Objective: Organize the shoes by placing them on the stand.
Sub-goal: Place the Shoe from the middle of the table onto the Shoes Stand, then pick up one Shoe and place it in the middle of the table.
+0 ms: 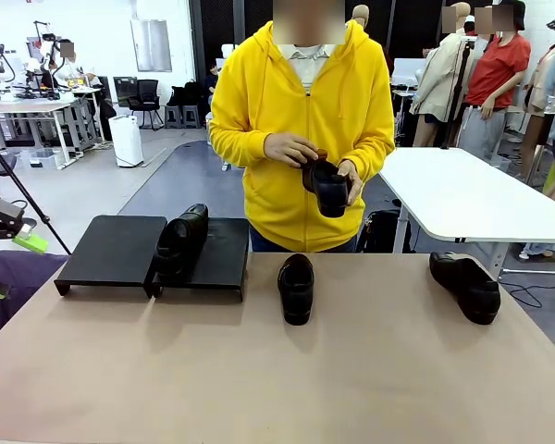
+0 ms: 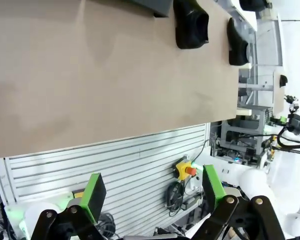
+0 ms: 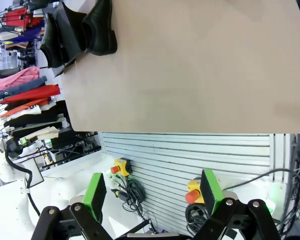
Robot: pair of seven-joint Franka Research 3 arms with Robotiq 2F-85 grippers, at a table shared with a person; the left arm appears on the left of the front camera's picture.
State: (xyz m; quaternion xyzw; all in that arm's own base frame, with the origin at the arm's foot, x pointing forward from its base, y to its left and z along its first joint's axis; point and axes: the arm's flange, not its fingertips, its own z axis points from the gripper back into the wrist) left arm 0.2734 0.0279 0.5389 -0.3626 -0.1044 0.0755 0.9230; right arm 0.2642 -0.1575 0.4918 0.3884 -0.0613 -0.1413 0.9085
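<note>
Left gripper [image 2: 153, 191]: jaws spread wide, nothing between them, hanging short of the table's [image 1: 259, 379] near edge, over the slatted panel [image 2: 115, 165] below it. Right gripper [image 3: 152, 192]: likewise wide apart and empty, also off the near edge.

Person's right hand [image 1: 291, 148] and left hand [image 1: 353, 178] grasp the first shoe [image 1: 330, 188] in front of the body, beyond the far edge and clear of the table.

Stand [image 1: 111, 248] sits at the far left of the table, its back along the far edge. Its left panel is bare. Second shoe [image 1: 182, 239] lies on the right panel, along that panel's left edge beside the seam, toe toward the robot. The rest of that panel is bare.

Third shoe [image 1: 296, 287] stands on the table just right of the stand, apart from it, toe near the far edge, heel toward the robot. Fourth shoe [image 1: 465, 285] lies angled near the far right corner, close to the right edge and well apart from the third.

Near half of the table is bare from left edge to right edge, open room between both grippers and the shoes
</note>
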